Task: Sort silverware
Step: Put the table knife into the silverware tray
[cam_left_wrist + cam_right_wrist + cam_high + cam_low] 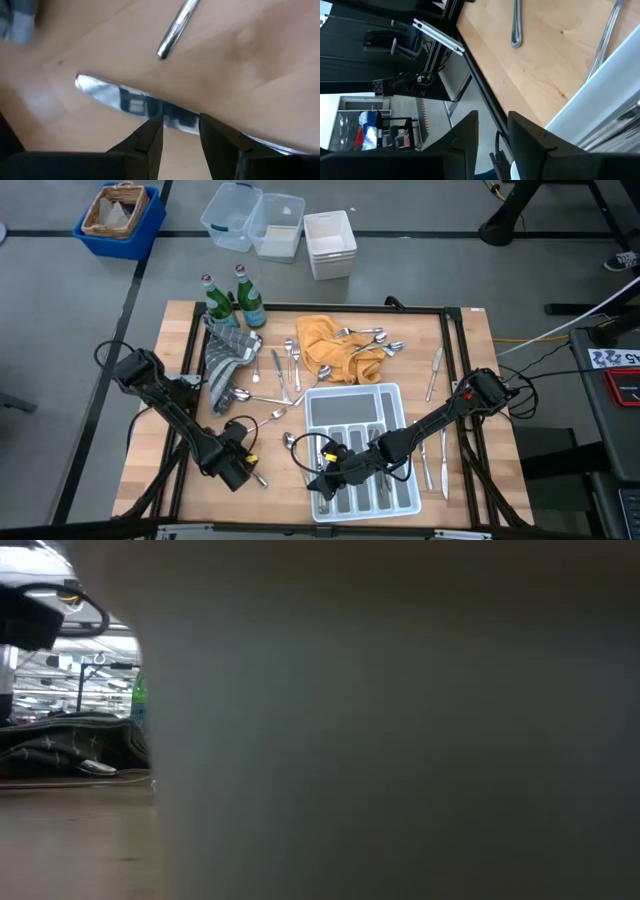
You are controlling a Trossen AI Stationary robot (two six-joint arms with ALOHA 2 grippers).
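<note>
A white tray (372, 402) sits on the wooden worktop (150, 440) toward the near edge, with one wide compartment across its far end and long narrow slots running toward me; a few pieces of silverware lie lengthwise in the slots, though the right arm covers their middles and I cannot count them. Beyond the worktop stand a blue bin (118, 220) holding a basket, clear tubs (250, 220) and a white stack (330, 244).

The silverware (290, 370) is scattered: spoons piled on a yellow cloth (325, 350), forks and spoons between that and a grey cloth (228, 355), knives (436, 370) lying lengthwise along the right edge.

The left tool (181, 131) is down at the near left, its fingers a little apart astride a knife (125, 102) that lies flat; whether they press it I cannot tell. Another handle (175, 31) lies close beyond.

The right tool (492, 131) hangs over the tray's near left corner, fingers apart, holding nothing.

The low view is almost wholly blocked by something pale and close; only a sliver of one green bottle, the grey cloth, part of an arm and the room beyond peek past.
</note>
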